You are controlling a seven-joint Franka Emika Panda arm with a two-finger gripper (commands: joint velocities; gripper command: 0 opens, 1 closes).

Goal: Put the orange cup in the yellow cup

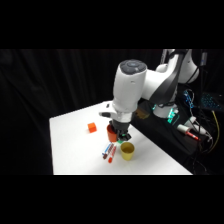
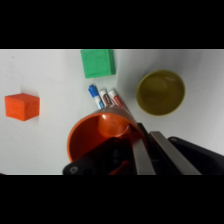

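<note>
The end effector (image 2: 142, 150) grips the rim of the orange cup (image 2: 97, 132), a glossy, tapered, open-topped cup beside three markers (image 2: 106, 97). The yellow cup (image 2: 161, 92) stands upright nearby on the table (image 2: 45, 65).

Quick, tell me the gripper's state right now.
Gripper: closed on the rim of the orange cup, one finger inside the cup; the yellow cup stands apart, empty.

We take this for a robotics lab: a bare white rectangular table (image 1: 70, 145) backed by black curtains (image 1: 55, 80), with tangled cables and lit electronics (image 1: 192, 107) beside the white arm's base (image 1: 172, 75).
</note>
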